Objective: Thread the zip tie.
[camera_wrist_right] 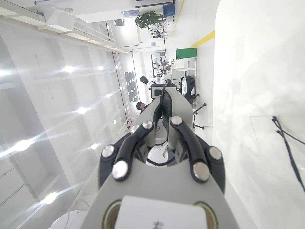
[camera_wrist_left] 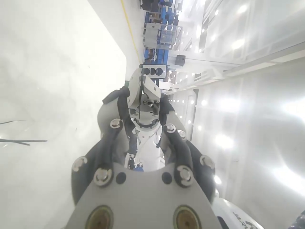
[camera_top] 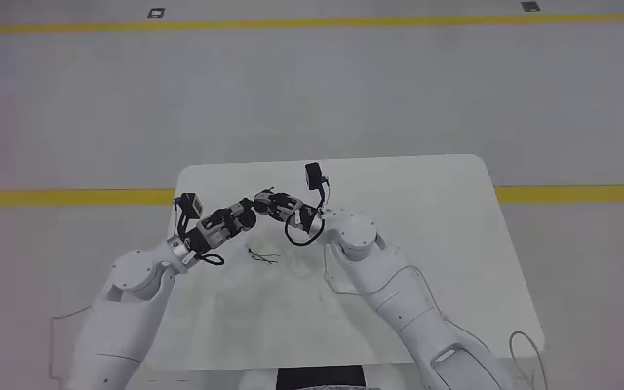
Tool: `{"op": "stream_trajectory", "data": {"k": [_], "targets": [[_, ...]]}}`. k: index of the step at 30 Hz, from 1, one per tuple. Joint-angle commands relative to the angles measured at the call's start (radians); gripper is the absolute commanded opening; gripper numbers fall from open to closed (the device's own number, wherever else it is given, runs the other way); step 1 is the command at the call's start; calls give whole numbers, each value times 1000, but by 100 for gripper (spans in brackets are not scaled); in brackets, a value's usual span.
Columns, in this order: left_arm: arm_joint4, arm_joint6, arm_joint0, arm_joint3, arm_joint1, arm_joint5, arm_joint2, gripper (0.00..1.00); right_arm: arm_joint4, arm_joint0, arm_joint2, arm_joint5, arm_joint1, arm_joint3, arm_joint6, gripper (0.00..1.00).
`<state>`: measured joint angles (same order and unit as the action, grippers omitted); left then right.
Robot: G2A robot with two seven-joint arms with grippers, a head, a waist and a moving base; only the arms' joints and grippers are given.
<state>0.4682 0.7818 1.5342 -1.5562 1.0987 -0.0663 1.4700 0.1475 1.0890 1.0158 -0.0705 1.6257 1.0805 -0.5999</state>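
**Top view.** The left gripper (camera_top: 242,214) and the right gripper (camera_top: 265,203) face each other tip to tip over the far left part of the white table (camera_top: 419,244), very close together. The state of the fingers cannot be told from this view. Loose zip ties (camera_top: 261,256) lie flat on the table just beside the grippers, on the side nearer the robot. A yellow floor line (camera_top: 88,197) runs on either side of the table.

**Left wrist view.** The fingers (camera_wrist_left: 120,107) of the left gripper (camera_wrist_left: 144,96) are spread apart and grasp nothing. The right gripper (camera_wrist_left: 140,84) points into the gap between them with its own fingers pressed together. A thin black zip tie (camera_wrist_left: 141,101) runs along the seam of the right fingers and on into the gap. Contact between the tie and the left fingers cannot be seen. The loose zip ties (camera_wrist_left: 22,141) lie on the table (camera_wrist_left: 47,48), well apart from both grippers.

**Right wrist view.** The fingers (camera_wrist_right: 183,106) of the right gripper (camera_wrist_right: 165,89) are clenched, with the tips meeting. A short black end of the zip tie (camera_wrist_right: 168,81) sticks out beyond them. The loose zip ties (camera_wrist_right: 286,141) lie on the table (camera_wrist_right: 238,72). A green bin (camera_wrist_right: 186,53) stands on the floor beyond the table.
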Motion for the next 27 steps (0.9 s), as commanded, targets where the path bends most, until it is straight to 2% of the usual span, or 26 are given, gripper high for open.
{"op": "stream_trajectory", "data": {"k": [1,3,10,16,19,20,27], "targets": [[0,0,-1,1,-1,0,-2,22,1,-1,-1,2,-1,0,0,0],[1,-1,-2,2,-2,0,-3,18,2,-1,-3,3,-2,1,-1,0],[3,-5,-1,1,-5,-11,-5,17,4,-1,-9,4,-6,6,-2,0],[7,-3,0,1,-8,-17,-8,11,7,-1,-12,5,-10,10,-3,0],[10,3,-1,2,-10,-11,-10,5,9,-2,-14,5,-11,11,-4,0],[10,4,-2,3,-10,-10,-10,0,9,-2,-15,4,-12,11,-4,0],[10,3,-7,7,-13,-8,-16,0,10,-4,-19,-3,-16,13,-9,0]]}}
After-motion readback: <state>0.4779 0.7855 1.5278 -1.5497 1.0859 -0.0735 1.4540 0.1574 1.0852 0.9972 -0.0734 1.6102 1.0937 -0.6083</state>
